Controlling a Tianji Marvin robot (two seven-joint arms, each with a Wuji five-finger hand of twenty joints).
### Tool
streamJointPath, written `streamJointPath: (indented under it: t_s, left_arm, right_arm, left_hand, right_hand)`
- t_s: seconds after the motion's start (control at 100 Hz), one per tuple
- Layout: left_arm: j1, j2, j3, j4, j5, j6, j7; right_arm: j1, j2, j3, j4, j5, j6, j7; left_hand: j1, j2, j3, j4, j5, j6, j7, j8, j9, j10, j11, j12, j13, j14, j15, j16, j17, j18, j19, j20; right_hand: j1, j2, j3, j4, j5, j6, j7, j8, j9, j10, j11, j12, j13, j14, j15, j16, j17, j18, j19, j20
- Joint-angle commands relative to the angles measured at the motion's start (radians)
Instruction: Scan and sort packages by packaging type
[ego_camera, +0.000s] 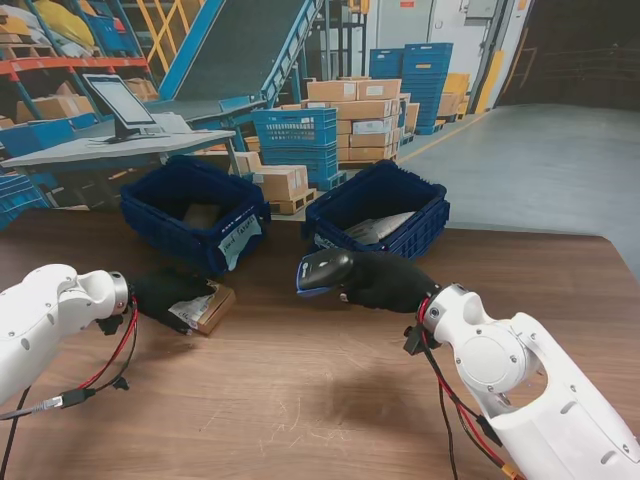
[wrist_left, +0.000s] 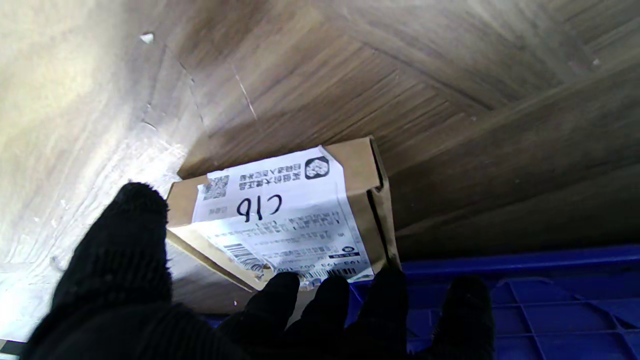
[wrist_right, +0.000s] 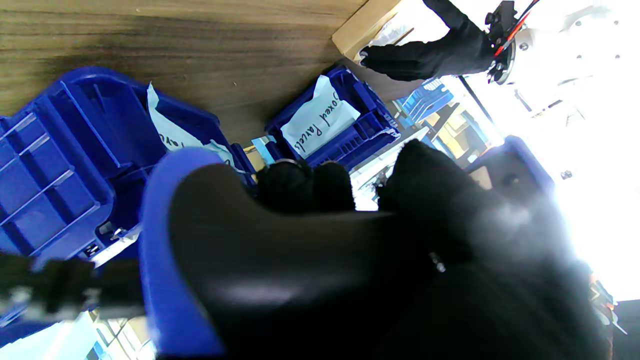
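A small cardboard box (ego_camera: 210, 309) with a white shipping label lies at the table's left, close to the front of the left blue bin (ego_camera: 152, 205). My left hand (ego_camera: 162, 292), in a black glove, is shut on it. In the left wrist view the thumb (wrist_left: 125, 240) presses one side of the box (wrist_left: 285, 220) and the fingertips (wrist_left: 325, 295) the other; the label reads "C1b". My right hand (ego_camera: 388, 281) is shut on a blue-and-black barcode scanner (ego_camera: 322, 272), held over the table's middle with its head toward the box. The scanner (wrist_right: 300, 260) fills the lower middle of the right wrist view.
The left bin's paper tag (wrist_right: 325, 117) reads "Boxed Parcels", and a brown box lies inside that bin. The right blue bin (ego_camera: 420, 235) holds a grey poly bag (ego_camera: 378, 228). Both bins stand at the table's far edge. Warehouse crates and a conveyor lie beyond.
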Motion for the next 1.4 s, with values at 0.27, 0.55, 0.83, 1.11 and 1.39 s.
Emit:
streamJointPath:
  t_s: [0.27, 0.55, 0.83, 1.11, 1.39]
  left_arm:
    - [-0.006, 0.0, 0.02, 0.018, 0.015, 0.01, -0.002]
    - [0.05, -0.003, -0.099, -0.044, 0.027, 0.007, -0.044]
    - [0.072, -0.003, -0.143, -0.085, 0.045, 0.035, -0.076]
    - [0.041, -0.011, -0.074, -0.05, 0.012, 0.094, -0.059]
    - [0.047, -0.012, -0.076, -0.057, -0.016, 0.101, -0.097]
  right_arm:
    - [0.015, -0.005, -0.01, 0.001, 0.001, 0.003, 0.015]
    - [0.013, -0.005, -0.008, 0.0, 0.001, 0.003, 0.016]
    - [0.013, -0.006, -0.013, -0.002, 0.001, -0.006, 0.01]
    - [0.014, -0.004, -0.008, 0.0, 0.009, -0.002, 0.025]
    - [0.012, -0.004, -0.007, 0.005, 0.014, -0.009, 0.024]
  left_hand:
    - [-0.04, -0.178, 0.299, -0.059, -0.016, 0.024, 0.022, -0.037, -0.03, 0.007, 0.011, 0.001, -0.018, 0.035, -0.001, -0.004, -0.01, 0.006, -0.025, -0.012]
    - [-0.059, -0.16, 0.329, -0.072, 0.016, 0.011, 0.03, -0.033, -0.004, 0.005, 0.018, 0.007, -0.001, 0.029, 0.011, 0.0, -0.007, 0.003, -0.014, -0.011]
    - [-0.064, -0.155, 0.326, -0.075, 0.007, 0.019, 0.025, -0.032, -0.012, 0.007, 0.014, 0.009, -0.008, 0.029, 0.008, 0.0, -0.008, 0.005, -0.006, -0.012]
    - [-0.063, -0.148, 0.312, -0.073, -0.012, 0.026, 0.022, -0.034, -0.033, 0.011, 0.01, 0.008, -0.016, 0.032, 0.006, -0.001, -0.011, 0.005, -0.001, -0.015]
    - [-0.058, -0.143, 0.304, -0.072, 0.015, 0.013, 0.03, -0.03, -0.021, 0.01, 0.013, 0.008, -0.014, 0.028, 0.006, -0.001, -0.015, 0.006, 0.001, -0.017]
  right_hand:
    - [0.108, 0.087, 0.087, -0.01, 0.065, -0.065, 0.026, 0.015, 0.014, 0.024, -0.005, 0.005, 0.004, 0.006, 0.004, -0.003, 0.002, 0.002, 0.007, 0.007]
    - [0.108, 0.088, 0.087, -0.01, 0.064, -0.063, 0.025, 0.015, 0.013, 0.024, -0.006, 0.005, 0.002, 0.004, 0.003, -0.004, 0.001, 0.002, 0.007, 0.007]
    - [0.108, 0.088, 0.086, -0.01, 0.065, -0.064, 0.025, 0.015, 0.013, 0.024, -0.006, 0.005, 0.003, 0.004, 0.003, -0.003, 0.0, 0.0, 0.006, 0.007]
    - [0.11, 0.086, 0.086, -0.009, 0.066, -0.063, 0.025, 0.015, 0.013, 0.025, -0.006, 0.005, 0.002, 0.006, 0.003, -0.003, 0.0, 0.0, 0.006, 0.007]
    - [0.108, 0.087, 0.085, -0.009, 0.065, -0.064, 0.024, 0.015, 0.013, 0.025, -0.007, 0.006, 0.002, 0.004, 0.003, -0.003, 0.0, 0.0, 0.006, 0.008]
